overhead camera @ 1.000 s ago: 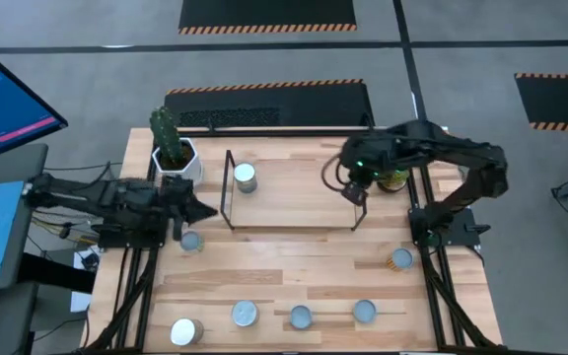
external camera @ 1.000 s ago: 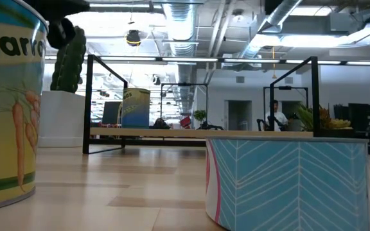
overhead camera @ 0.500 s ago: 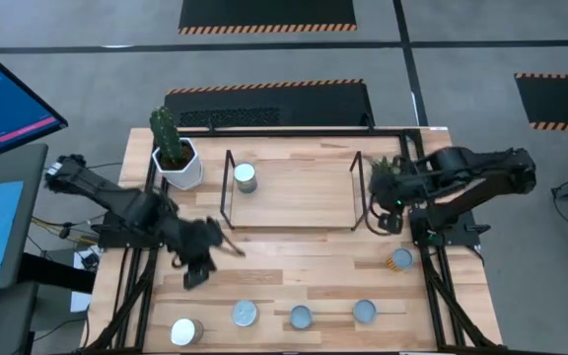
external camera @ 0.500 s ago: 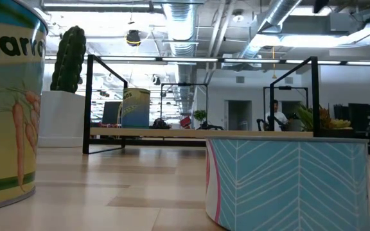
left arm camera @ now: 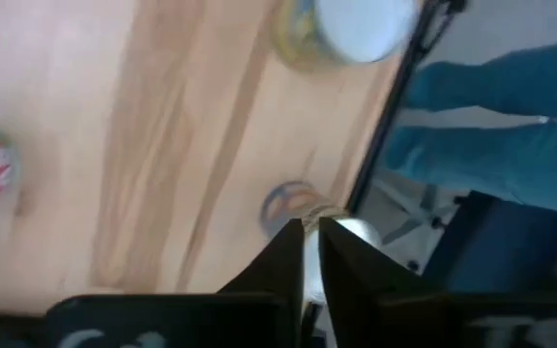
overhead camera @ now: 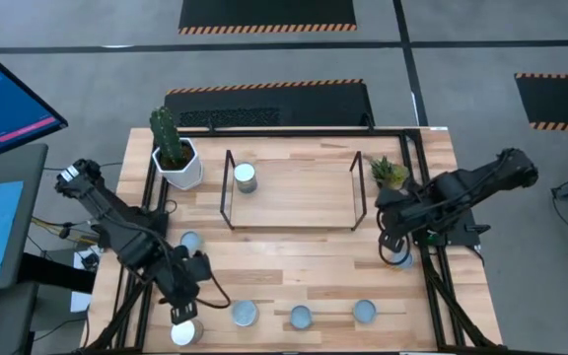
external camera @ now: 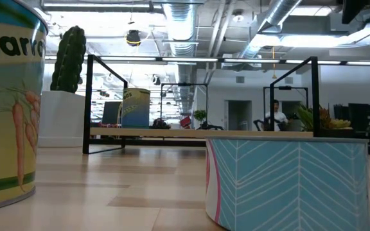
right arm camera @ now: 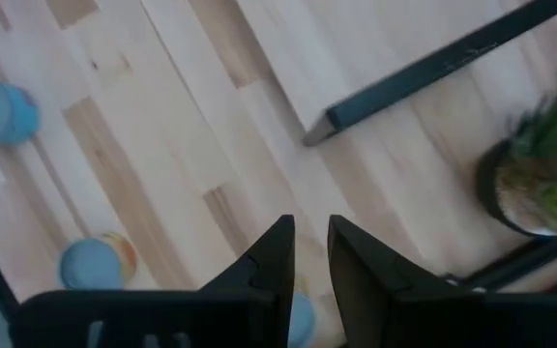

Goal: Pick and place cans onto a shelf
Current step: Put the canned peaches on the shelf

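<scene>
Several cans stand on the wooden table: one (overhead camera: 189, 240) at the left, and several (overhead camera: 246, 314) (overhead camera: 300, 317) (overhead camera: 364, 312) along the near edge. One can (overhead camera: 246, 177) stands in the black rod shelf (overhead camera: 290, 228) at its left end. My left gripper (overhead camera: 183, 308) points steeply down, open by a narrow gap (left arm camera: 309, 242), just above the near-left can (overhead camera: 183, 332). My right gripper (overhead camera: 394, 248), open with bare wood between its fingers (right arm camera: 309, 251), hangs over a can (overhead camera: 403, 262) at the right, which it partly hides.
A cactus in a white pot (overhead camera: 174, 153) stands left of the shelf and a small spiky plant (overhead camera: 390, 173) right of it. A black frame (overhead camera: 414, 148) edges the table. The low view shows a carrot-printed can (external camera: 5, 102) and a teal can (external camera: 288, 179) up close.
My left gripper has swung from beside the cactus pot toward the table's near edge, tipping from level to steeply down, and now hangs by the near-left can. My right gripper has left the shelf's right end, gone toward the right and near edges, and sunk over the right-hand can.
</scene>
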You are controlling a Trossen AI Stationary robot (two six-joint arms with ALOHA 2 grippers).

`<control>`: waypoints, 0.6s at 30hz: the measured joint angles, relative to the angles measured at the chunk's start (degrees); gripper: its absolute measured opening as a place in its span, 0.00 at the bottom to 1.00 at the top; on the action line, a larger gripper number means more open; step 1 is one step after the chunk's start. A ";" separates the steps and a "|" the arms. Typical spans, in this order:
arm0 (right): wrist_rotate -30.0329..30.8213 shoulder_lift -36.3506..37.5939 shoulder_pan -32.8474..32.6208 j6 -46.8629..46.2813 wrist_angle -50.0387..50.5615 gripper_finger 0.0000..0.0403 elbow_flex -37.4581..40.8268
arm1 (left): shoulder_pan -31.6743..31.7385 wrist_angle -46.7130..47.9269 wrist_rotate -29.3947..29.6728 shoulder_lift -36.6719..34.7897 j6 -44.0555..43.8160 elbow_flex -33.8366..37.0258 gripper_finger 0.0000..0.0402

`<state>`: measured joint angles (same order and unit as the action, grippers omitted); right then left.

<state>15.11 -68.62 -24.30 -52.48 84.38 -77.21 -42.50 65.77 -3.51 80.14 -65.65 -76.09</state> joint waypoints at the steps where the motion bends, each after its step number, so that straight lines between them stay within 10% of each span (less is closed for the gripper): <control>1: 0.00 -0.02 -0.11 -0.15 -1.04 0.22 0.40 | -0.47 0.39 0.79 0.00 -0.57 0.00 0.10; 18: 1.42 -0.07 -0.06 -0.16 -13.37 0.22 5.48 | -7.79 -0.02 2.84 7.53 0.81 0.62 0.38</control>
<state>16.53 -68.69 -24.36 -52.64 71.00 -71.72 -50.29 65.76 -0.67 87.67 -64.84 -75.47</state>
